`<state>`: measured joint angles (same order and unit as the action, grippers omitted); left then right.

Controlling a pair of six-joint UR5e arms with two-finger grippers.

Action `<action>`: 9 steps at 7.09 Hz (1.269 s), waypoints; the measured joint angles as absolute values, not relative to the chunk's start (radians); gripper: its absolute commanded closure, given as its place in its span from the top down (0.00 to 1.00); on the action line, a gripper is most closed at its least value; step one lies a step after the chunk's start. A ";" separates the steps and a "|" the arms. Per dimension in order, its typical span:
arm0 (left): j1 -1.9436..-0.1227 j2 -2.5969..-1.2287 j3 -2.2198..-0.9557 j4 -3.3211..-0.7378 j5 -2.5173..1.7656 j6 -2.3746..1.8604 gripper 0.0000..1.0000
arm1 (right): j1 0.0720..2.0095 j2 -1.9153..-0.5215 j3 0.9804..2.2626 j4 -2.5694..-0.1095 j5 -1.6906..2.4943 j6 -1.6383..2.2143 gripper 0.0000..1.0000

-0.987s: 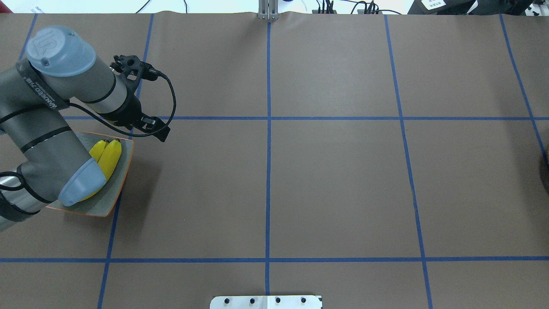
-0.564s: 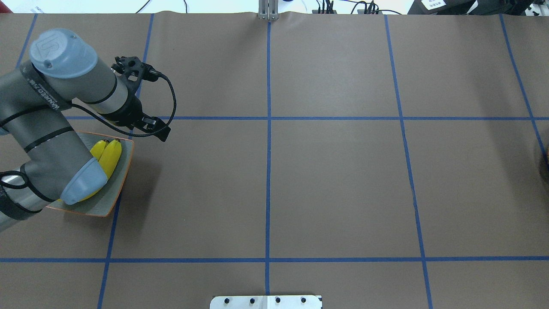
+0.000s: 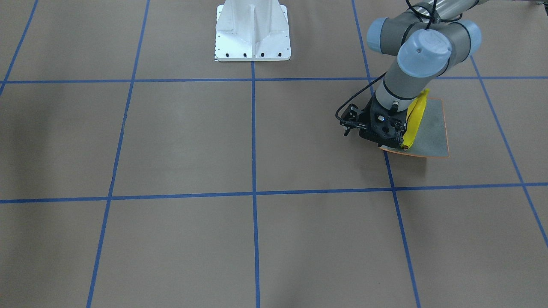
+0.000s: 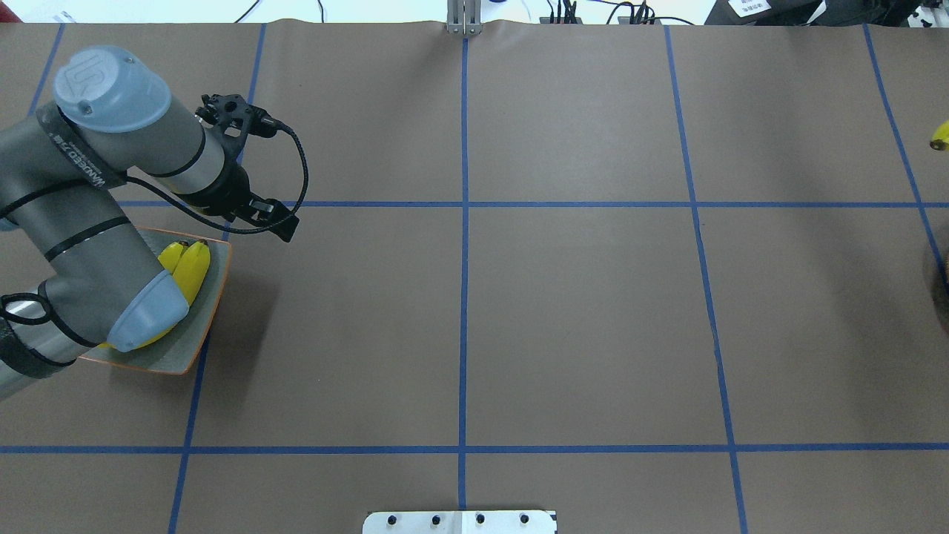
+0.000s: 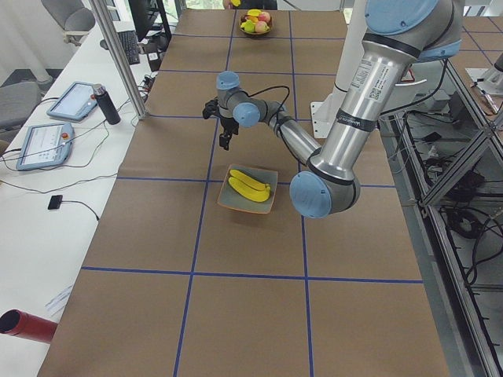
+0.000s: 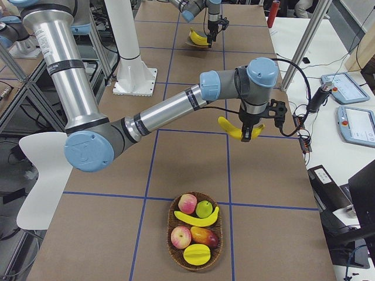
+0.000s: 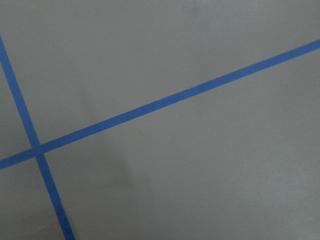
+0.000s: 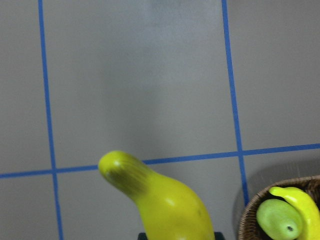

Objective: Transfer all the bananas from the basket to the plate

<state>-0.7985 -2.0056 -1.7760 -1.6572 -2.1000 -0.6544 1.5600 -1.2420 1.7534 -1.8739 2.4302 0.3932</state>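
Two bananas point(image 4: 189, 271) lie side by side on the grey-blue plate point(image 4: 202, 326), partly under my left arm. My left gripper point(image 4: 285, 225) hangs beside the plate's far corner, over bare table; its jaws do not show clearly. Far to the right, my right gripper point(image 6: 251, 133) is shut on a third banana point(image 8: 165, 202), held above the table beyond the basket point(image 6: 170, 225). That banana's tip point(image 4: 940, 136) pokes in at the overhead view's right edge. One more banana point(image 6: 197, 220) lies in the basket.
The basket also holds apples point(image 6: 187, 204), a mango and another yellow fruit. The robot's white base point(image 3: 252, 30) stands at the table's middle edge. Tablets point(image 6: 357, 126) and a metal post point(image 5: 118, 59) stand along the side bench.
A banana tip has come into the overhead view at the right edge. The left gripper has stayed in nearly the same place by the plate.
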 measured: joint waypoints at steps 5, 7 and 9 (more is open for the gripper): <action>-0.799 -2.119 -1.748 -1.668 -2.103 -1.158 1.00 | 1.307 -1.236 1.777 -1.309 2.208 1.263 0.00; -0.799 -2.143 -1.737 -1.784 -2.102 -1.435 1.00 | 1.135 -1.225 1.826 -1.265 1.978 1.529 0.00; -0.799 -2.150 -1.719 -1.932 -2.098 -1.635 1.00 | 0.977 -1.187 1.848 -1.265 1.774 1.765 0.00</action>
